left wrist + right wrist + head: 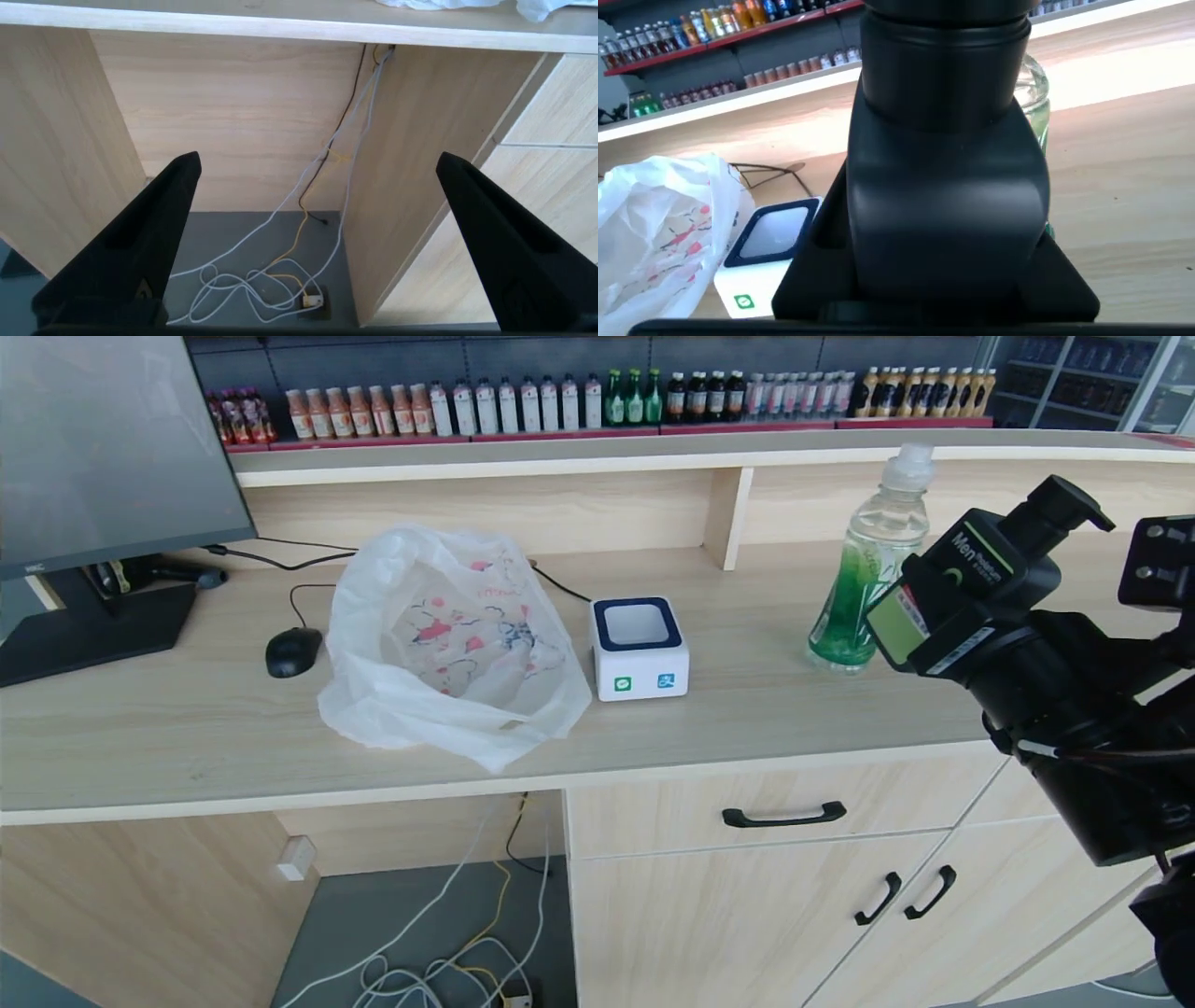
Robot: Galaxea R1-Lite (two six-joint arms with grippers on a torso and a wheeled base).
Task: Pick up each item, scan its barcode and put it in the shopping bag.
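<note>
– Pump bottle (980,588): where have you got it?

– Off the bench (187,728), tilted, over its right end, with my right hand (1013,658) closed round it. My left hand (313,245) is held in front of the front edge, fingers wide apart and empty.

– What could go wrong?

– The green drink bottle (868,579) stands just beside my load. If I swing towards the scanner (639,647) at mid-bench, I could clip it and tip it. The pump bottle is smooth and lies aslant in my grip, so I judge it could slip. Its barcode might also face away from the scanner window and fail to read. The shopping bag (448,635), touching the scanner on the side nearer the left end, sags, so a careless drop could land on its rim.

– Do the views differ?

– The head view shows the label and how near the green bottle stands. In my right wrist view the bottle's body hides my fingers, though the scanner window shows beyond it. My left wrist view looks under the bench at cables (271,280) on the floor.
</note>
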